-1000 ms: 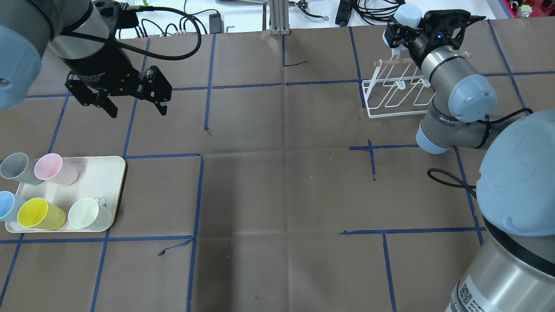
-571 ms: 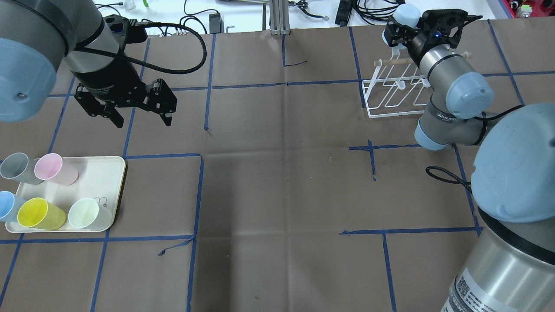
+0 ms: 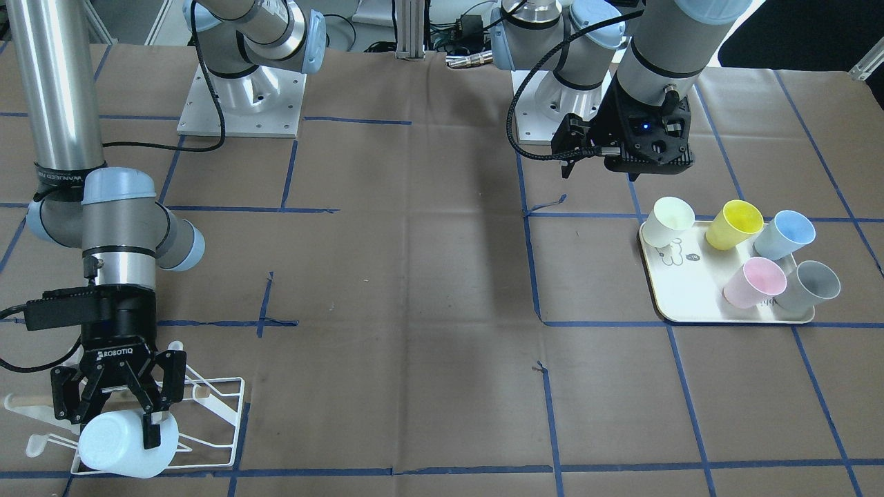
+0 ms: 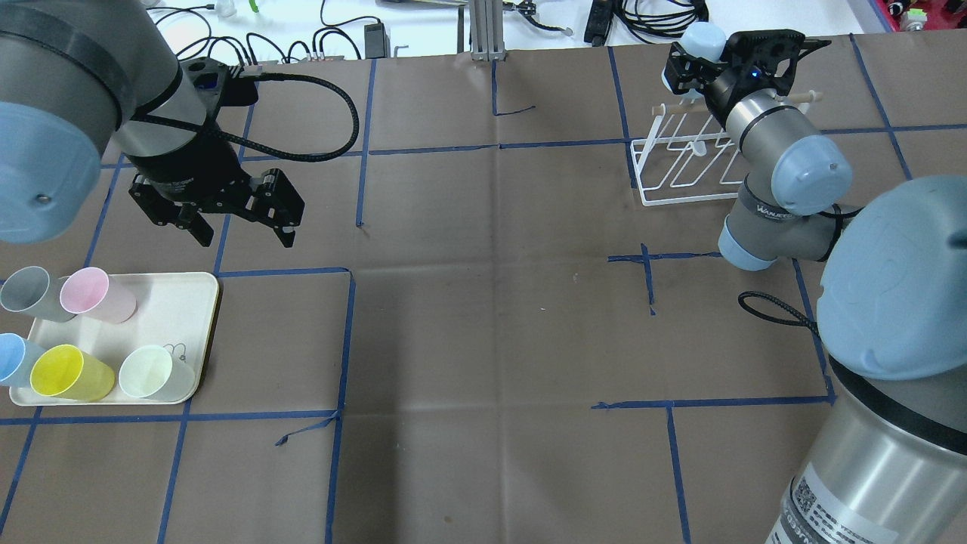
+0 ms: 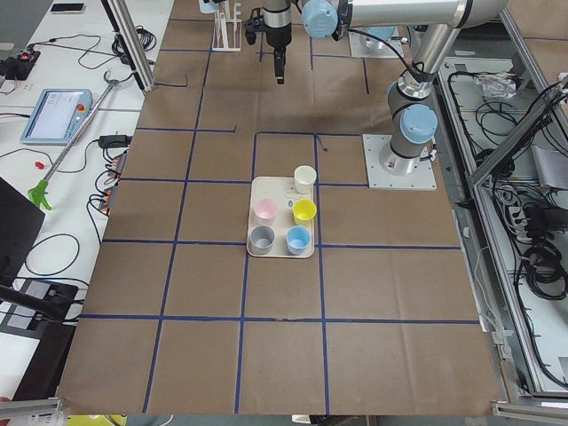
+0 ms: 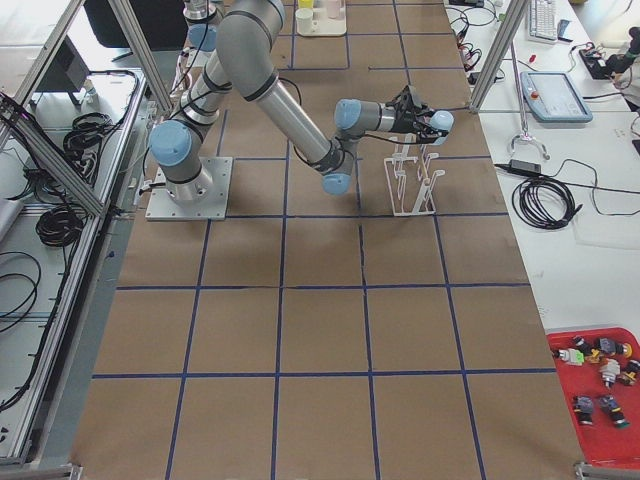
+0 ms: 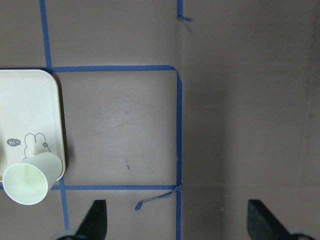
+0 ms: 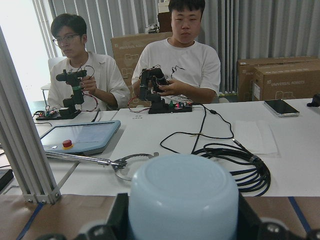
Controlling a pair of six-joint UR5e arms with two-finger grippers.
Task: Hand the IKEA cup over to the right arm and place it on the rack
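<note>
My right gripper (image 4: 695, 54) is shut on a pale blue cup (image 4: 699, 36) and holds it upside down over the far end of the white wire rack (image 4: 680, 172), by the wooden dowel handle (image 4: 684, 108). In the front view the cup (image 3: 128, 445) hangs low among the rack's prongs (image 3: 221, 407), between the gripper's fingers (image 3: 153, 424). The right wrist view shows the cup's base (image 8: 182, 197). My left gripper (image 4: 245, 240) is open and empty above the table, just beyond the tray (image 4: 185, 302); its fingertips (image 7: 95, 220) show in the left wrist view.
The cream tray (image 3: 680, 297) holds grey (image 4: 26, 291), pink (image 4: 87, 291), blue (image 4: 11, 359), yellow (image 4: 60, 372) and pale green (image 4: 151, 372) cups. Blue tape lines cross the brown table. Cables and operators sit beyond the far edge.
My left gripper has moved nearer to the tray, still open. My right gripper has shifted slightly left with the cup over the rack.
</note>
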